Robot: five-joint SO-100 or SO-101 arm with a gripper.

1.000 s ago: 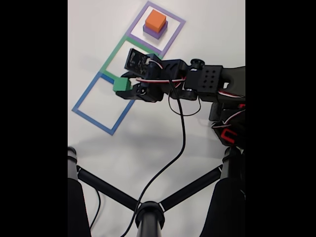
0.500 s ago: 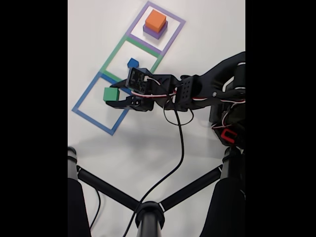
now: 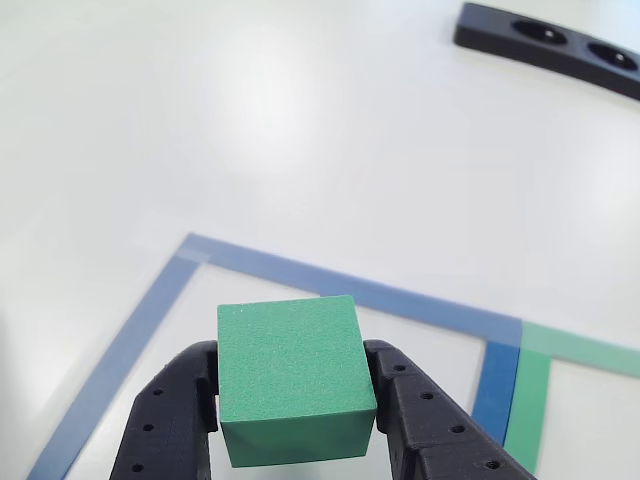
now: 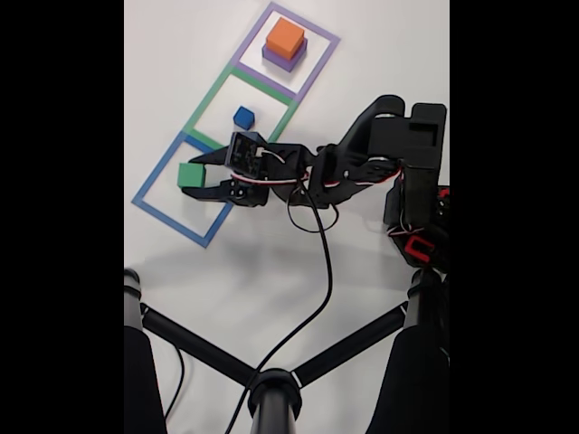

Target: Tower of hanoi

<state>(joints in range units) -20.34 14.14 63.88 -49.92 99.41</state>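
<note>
1. I see the gripper [image 4: 201, 174] pinching the green cube [image 3: 294, 378], one black finger [image 3: 170, 425] flat against each side face.
2. The cube sits between the fingertips, over the blue square outline [image 4: 156, 211] on the white table [image 4: 271, 262].
3. A small blue cube [image 4: 243, 117] lies inside the green outline [image 4: 210, 94]; an orange block [image 4: 286, 38] tops a purple one [image 4: 277, 60] in the purple outline [image 4: 318, 69].

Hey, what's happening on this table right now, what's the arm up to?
The arm's end effector is shut on a green cube, holding it over the blue taped square; the other view shows the cube pinched between both fingers. A small blue cube sits in the green square next to it. In the purple square at the far end, an orange block is stacked on a purple block.
</note>
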